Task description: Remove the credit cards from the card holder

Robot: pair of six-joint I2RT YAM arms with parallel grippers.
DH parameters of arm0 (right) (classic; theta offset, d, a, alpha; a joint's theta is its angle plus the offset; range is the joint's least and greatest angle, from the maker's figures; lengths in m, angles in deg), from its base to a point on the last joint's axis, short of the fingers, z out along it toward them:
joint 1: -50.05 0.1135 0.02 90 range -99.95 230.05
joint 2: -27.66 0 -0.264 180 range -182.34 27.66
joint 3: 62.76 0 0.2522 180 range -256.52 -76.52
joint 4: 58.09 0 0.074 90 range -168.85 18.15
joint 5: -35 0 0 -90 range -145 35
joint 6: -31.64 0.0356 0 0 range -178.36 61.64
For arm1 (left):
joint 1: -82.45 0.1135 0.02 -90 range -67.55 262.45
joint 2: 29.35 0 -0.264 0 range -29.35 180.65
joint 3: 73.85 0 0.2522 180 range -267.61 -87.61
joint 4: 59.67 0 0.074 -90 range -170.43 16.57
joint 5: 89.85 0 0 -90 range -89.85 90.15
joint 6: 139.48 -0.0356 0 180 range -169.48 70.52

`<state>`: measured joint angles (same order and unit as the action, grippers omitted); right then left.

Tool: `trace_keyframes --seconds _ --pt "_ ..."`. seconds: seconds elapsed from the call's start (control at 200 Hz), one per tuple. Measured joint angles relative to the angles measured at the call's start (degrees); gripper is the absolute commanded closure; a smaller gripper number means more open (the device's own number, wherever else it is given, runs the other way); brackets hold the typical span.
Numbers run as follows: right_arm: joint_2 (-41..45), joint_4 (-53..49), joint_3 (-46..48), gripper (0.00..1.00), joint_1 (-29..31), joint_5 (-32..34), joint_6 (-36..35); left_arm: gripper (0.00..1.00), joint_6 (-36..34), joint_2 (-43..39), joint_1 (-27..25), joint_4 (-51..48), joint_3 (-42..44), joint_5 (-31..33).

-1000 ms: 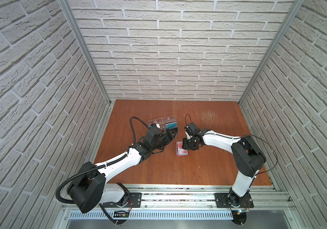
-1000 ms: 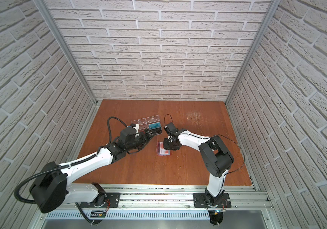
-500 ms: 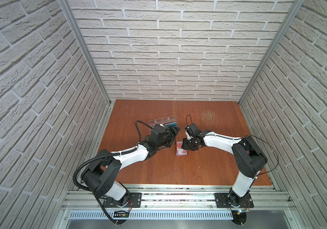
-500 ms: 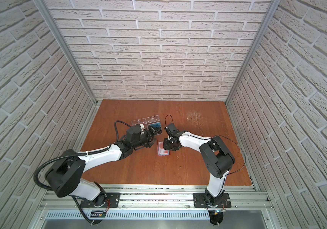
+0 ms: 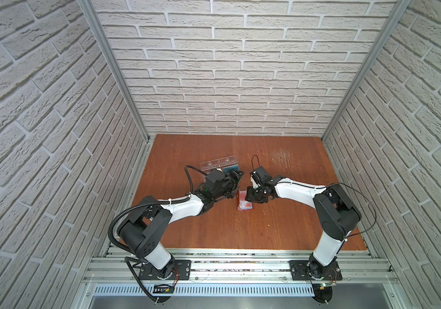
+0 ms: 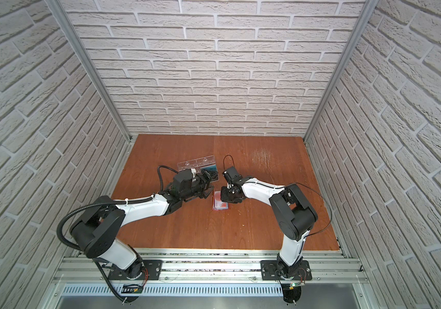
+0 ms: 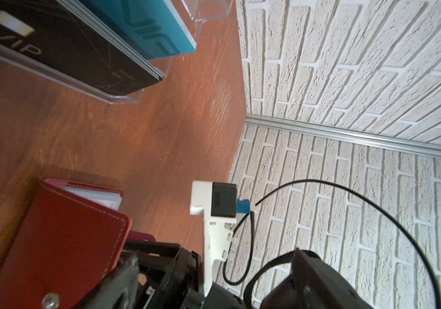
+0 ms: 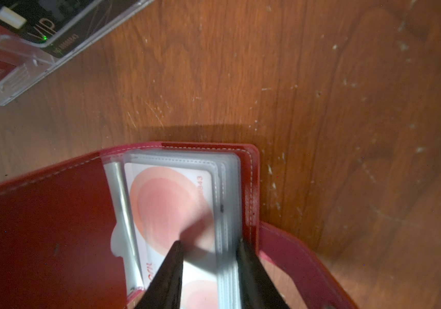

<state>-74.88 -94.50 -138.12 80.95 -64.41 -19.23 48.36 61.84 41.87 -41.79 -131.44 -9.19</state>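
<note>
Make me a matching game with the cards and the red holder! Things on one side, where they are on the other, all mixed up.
Things:
1 holder
2 circle card
3 teal card

Places:
A in the clear rack
B open on the table
C inside a clear sleeve

Pairs: 1-B, 2-C, 3-A

Left gripper spread wide; right gripper pinches the card holder.

card holder is looking red with white stitching, white card is showing pinkish-red circles, teal card is flashing VIP
</note>
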Motion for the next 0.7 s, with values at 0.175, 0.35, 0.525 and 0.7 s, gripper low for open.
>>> trace_keyframes --seconds 0.175,0.35,0.525,0.7 --pt "0.2 0.6 0.5 0.65 -0.2 -0.4 0.2 0.11 1.3 2.3 -0.4 0.9 -0.2 0.0" --pt "0.3 1.0 0.8 0.65 -0.4 -0.9 0.1 0.11 2.1 3.6 -0.6 2.7 -0.1 0.0" --pt "0.5 1.0 1.0 0.65 -0.7 -1.2 0.1 0.11 2.3 3.6 -0.4 3.0 1.1 0.0" --pt "0.7 0.9 1.2 0.66 -1.1 -1.7 0.1 0.11 2.0 3.2 0.4 1.9 4.4 0.0"
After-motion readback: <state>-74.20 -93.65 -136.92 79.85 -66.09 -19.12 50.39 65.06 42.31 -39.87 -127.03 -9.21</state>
